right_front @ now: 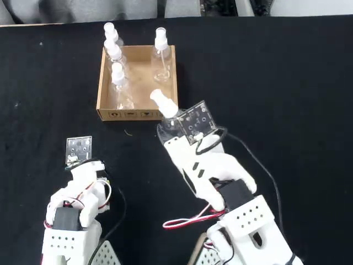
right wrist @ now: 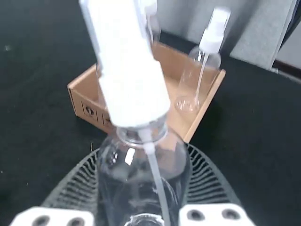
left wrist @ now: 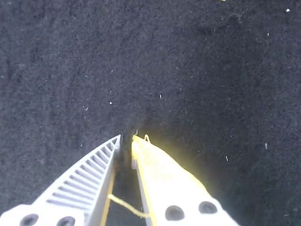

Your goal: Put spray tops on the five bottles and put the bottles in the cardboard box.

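Right arm point(right_front: 209, 165) leaning forward, jaws gripping capped bottle point(right_front: 164, 106) by cardboard box point(right_front: 132, 115) (wrist view showing dip tube point(right wrist: 153, 174)); left jaws sitting closed.

No text can be read. The box point(right_front: 132, 115) has small dark marks on its near wall, too small to tell.

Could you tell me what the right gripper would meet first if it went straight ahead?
Probably the cardboard box, near its right front corner; the held spray bottle overlaps that rim, though height is unclear.
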Available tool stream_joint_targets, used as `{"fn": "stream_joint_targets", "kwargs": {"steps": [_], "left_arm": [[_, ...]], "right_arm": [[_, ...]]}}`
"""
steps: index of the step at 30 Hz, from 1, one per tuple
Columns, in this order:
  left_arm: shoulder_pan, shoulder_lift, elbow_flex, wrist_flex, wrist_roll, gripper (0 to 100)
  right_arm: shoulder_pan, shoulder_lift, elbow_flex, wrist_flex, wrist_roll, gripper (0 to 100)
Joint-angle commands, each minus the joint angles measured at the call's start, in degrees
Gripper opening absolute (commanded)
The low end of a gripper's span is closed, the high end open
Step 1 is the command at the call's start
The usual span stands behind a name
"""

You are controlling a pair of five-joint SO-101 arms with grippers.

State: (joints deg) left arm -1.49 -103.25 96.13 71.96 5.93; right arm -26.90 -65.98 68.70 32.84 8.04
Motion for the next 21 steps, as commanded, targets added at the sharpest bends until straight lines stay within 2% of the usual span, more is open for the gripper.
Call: {"fn": "stream_joint_targets", "kwargs": {"steps": [1, 13, 21], "left_arm": [[-0.5, -0.4, 1.4, 0.4, -0.5, 3], [-0.5, -0.4, 1.4, 0.4, -0.5, 3], [-0.5, -0.4, 1.4, 0.4, -0.5, 3]], "right_arm": [[1.3, -2.2, -5.4, -0.4, -0.6, 8.6], [1.7, -1.6, -8.2, -13.5, -0.6, 8.2], [1.7, -1.5, -7.9, -26.4, -0.4, 8.1]]}}
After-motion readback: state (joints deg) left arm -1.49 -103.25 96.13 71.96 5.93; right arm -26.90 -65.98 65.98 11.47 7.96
